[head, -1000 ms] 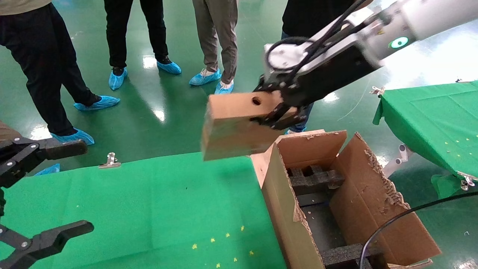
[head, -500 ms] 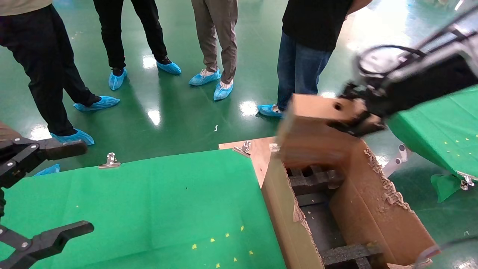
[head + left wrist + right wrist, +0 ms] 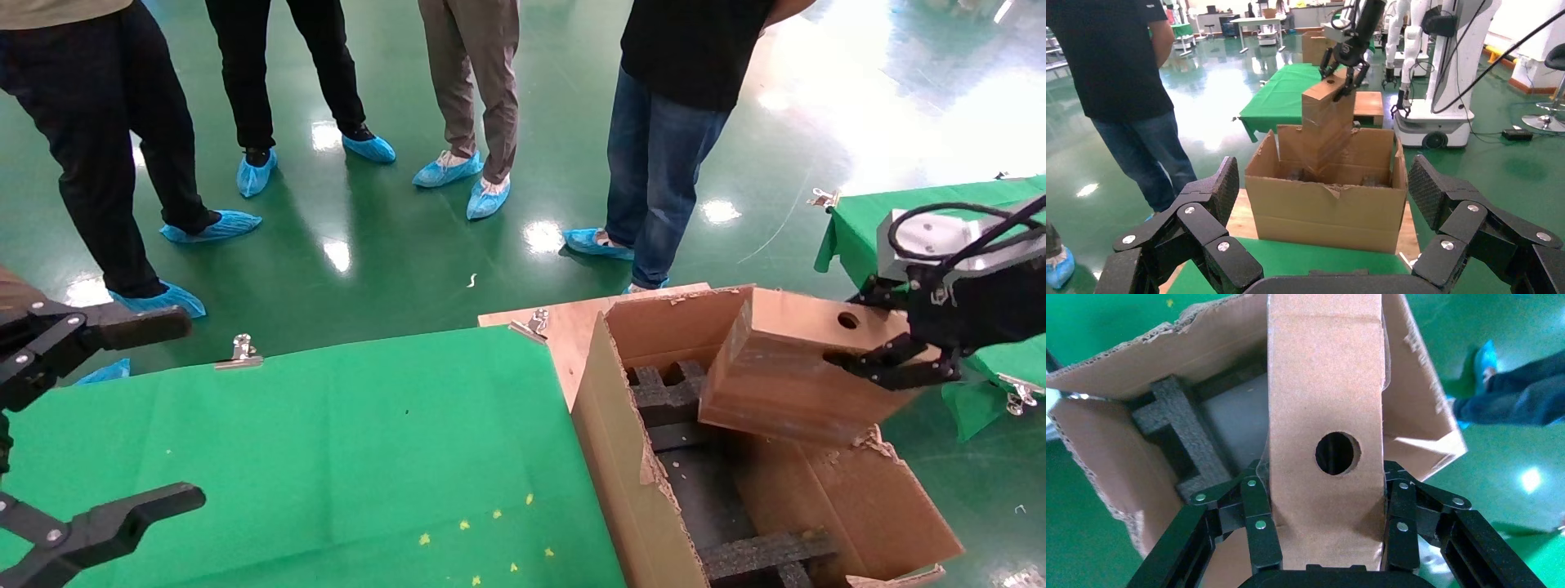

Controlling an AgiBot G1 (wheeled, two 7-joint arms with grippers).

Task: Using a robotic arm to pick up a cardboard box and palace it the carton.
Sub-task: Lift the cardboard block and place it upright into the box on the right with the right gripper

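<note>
The small brown cardboard box with a round hole hangs tilted over the right half of the open carton, its low end just inside the rim. My right gripper is shut on its end, a finger on each side near the hole. The right wrist view shows the box clamped in that gripper above the carton's wall and black foam. In the left wrist view the box stands over the carton. My left gripper is parked open at the table's left.
The carton sits off the right end of the green table, on a wooden board. Black foam inserts line its floor. Several people stand on the green floor beyond. A second green table lies right, behind the right arm.
My right gripper has carried the cardboard box rightward, from above the table's far edge to over the carton's opening. The left arm has not moved.
</note>
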